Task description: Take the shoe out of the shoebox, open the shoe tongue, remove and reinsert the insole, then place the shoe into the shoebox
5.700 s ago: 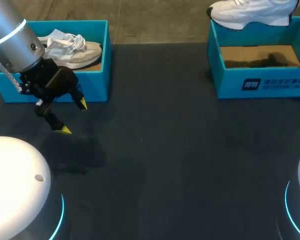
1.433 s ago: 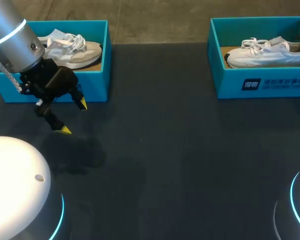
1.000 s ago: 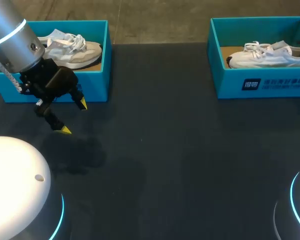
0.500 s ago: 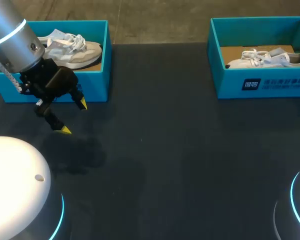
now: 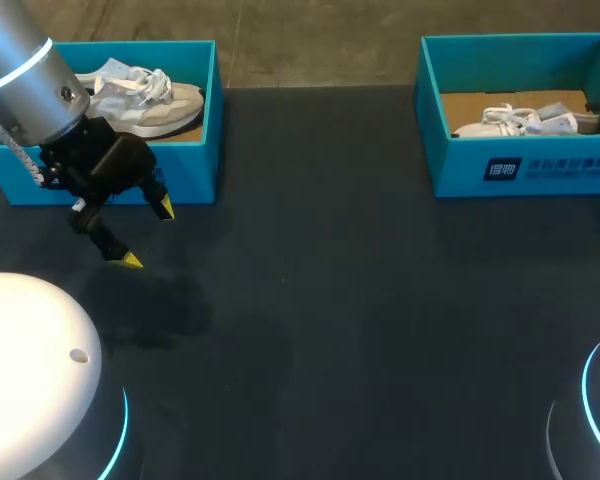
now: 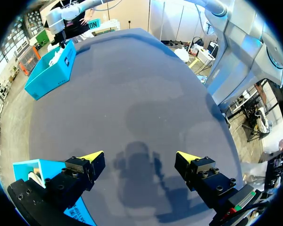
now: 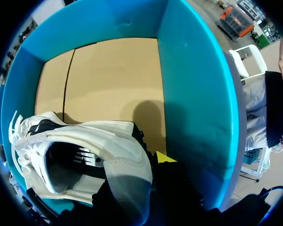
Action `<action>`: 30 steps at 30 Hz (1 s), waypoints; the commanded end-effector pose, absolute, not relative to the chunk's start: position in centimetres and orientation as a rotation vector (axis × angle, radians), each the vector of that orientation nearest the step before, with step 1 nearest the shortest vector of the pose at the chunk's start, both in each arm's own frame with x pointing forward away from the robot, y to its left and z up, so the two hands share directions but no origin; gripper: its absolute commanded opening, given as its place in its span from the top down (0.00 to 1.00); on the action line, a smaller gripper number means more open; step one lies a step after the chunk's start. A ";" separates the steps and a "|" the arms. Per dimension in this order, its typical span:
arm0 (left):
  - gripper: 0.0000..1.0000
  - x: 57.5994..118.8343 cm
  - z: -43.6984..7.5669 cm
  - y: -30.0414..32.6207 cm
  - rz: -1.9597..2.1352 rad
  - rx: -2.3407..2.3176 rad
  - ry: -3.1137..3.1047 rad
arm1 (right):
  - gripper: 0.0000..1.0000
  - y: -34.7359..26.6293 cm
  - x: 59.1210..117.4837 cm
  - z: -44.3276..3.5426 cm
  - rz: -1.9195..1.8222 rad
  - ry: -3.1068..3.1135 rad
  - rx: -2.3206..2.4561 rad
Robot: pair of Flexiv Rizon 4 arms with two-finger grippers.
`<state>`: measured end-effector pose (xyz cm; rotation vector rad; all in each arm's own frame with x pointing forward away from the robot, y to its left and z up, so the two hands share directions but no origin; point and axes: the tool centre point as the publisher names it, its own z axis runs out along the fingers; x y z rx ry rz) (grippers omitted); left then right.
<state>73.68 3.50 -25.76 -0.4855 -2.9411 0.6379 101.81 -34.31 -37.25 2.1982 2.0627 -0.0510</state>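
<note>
One yellow tip of the right gripper (image 7: 148,162) shows outside the heel of the white sneaker (image 7: 118,141), apparently clamped on it inside the teal shoebox (image 7: 193,94). Settle the sole flat on the cardboard floor (image 7: 113,80), release, then rise straight, clear of its wall. Left gripper (image 6: 139,155) hangs spread over the table (image 6: 141,84).

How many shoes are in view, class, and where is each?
2. One shoe lies in the left box; the other shoe lies in the right box. No more show.
</note>
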 end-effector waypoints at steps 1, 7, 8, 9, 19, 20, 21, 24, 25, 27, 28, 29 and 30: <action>0.00 73.6 -25.7 3.5 0.634 -0.485 -2.942 | 1.00 -34.0 101.9 -38.0 -0.056 2.071 2.198; 0.00 73.6 -25.7 3.5 0.634 -0.485 -2.942 | 1.00 -34.0 102.2 -38.9 -0.061 2.076 2.214; 0.00 73.6 -25.7 3.5 0.634 -0.485 -2.942 | 1.00 -34.1 102.2 -38.9 -0.061 2.076 2.216; 0.00 73.6 -25.7 3.5 0.634 -0.485 -2.942 | 1.00 -34.0 102.3 -39.0 -0.060 2.076 2.218; 0.00 73.6 -25.7 3.5 0.634 -0.485 -2.942 | 1.00 -34.6 103.0 -40.3 -0.104 2.061 2.264; 0.00 73.6 -25.7 3.5 0.634 -0.485 -2.942 | 1.00 -34.6 103.1 -40.3 -0.116 2.044 2.278; 0.00 73.6 -25.7 3.5 0.634 -0.485 -2.942 | 1.00 -34.7 103.1 -40.4 -0.114 2.040 2.282; 0.00 73.6 -25.7 3.5 0.634 -0.485 -2.942 | 1.00 -34.6 103.0 -39.7 -0.096 2.025 2.281; 0.00 73.6 -25.7 3.5 0.634 -0.485 -2.942 | 1.00 -34.5 103.0 -39.5 -0.094 2.021 2.277; 0.00 73.6 -25.7 3.5 0.634 -0.485 -2.942 | 1.00 -34.3 103.0 -39.1 -0.092 2.013 2.271; 0.00 73.6 -25.7 3.5 0.634 -0.485 -2.942 | 1.00 -34.3 102.9 -38.9 -0.093 2.010 2.269; 0.00 73.6 -25.7 3.5 0.634 -0.485 -2.942 | 1.00 -34.3 102.9 -38.8 -0.091 2.007 2.269; 0.00 73.6 -25.7 3.5 0.634 -0.485 -2.942 | 1.00 -34.4 102.9 -38.7 -0.091 2.003 2.269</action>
